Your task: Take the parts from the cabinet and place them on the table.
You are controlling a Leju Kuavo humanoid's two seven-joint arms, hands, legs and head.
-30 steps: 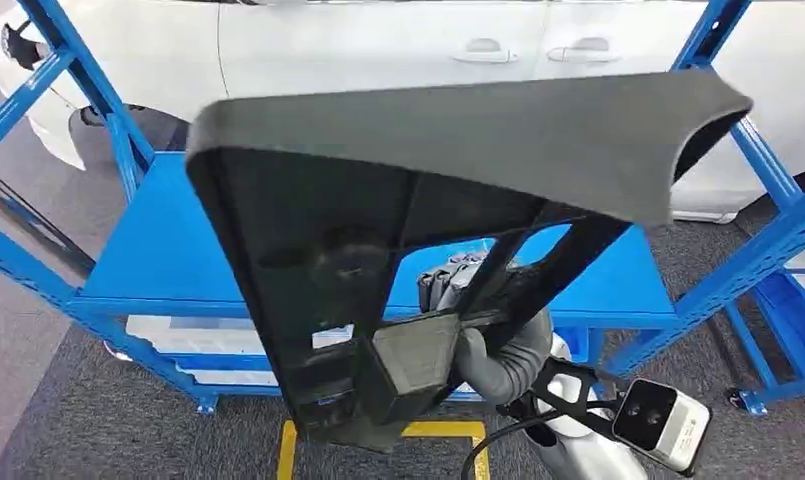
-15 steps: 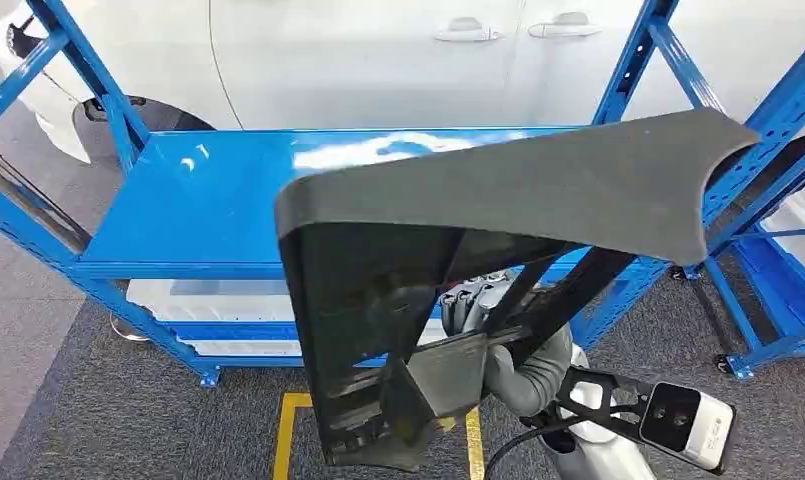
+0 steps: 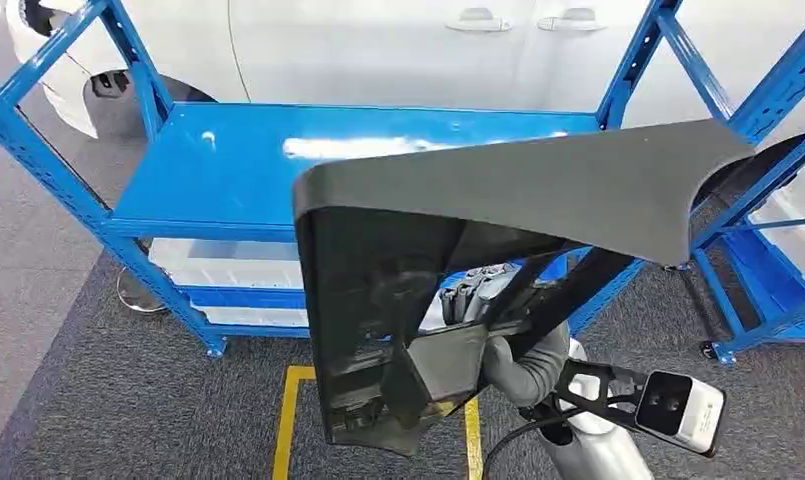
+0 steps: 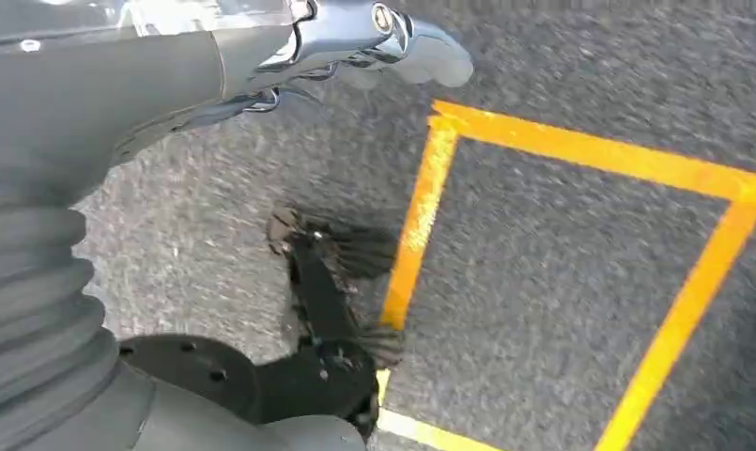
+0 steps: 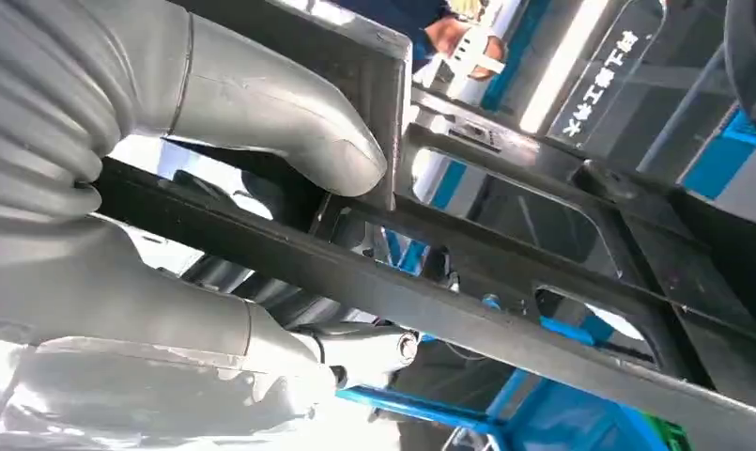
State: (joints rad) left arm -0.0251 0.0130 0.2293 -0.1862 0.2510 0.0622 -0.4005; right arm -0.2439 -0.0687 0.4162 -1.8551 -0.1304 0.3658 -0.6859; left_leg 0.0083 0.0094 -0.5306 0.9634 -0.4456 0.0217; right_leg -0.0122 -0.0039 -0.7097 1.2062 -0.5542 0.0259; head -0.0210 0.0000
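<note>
Holding a large dark grey moulded plastic panel [image 3: 508,190] before the blue metal shelf table [image 3: 238,165] — my right hand [image 3: 498,330].
Its fingers wrap a rib; my left hand [image 4: 261,56] hangs empty, fingers loosely apart — above grey carpet.

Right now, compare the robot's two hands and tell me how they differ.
The right hand is raised in front of the blue rack and grips the black part by a rib; the left hand holds nothing. The left hand hangs over grey carpet marked with yellow tape. Both have grey ribbed wrist covers.
</note>
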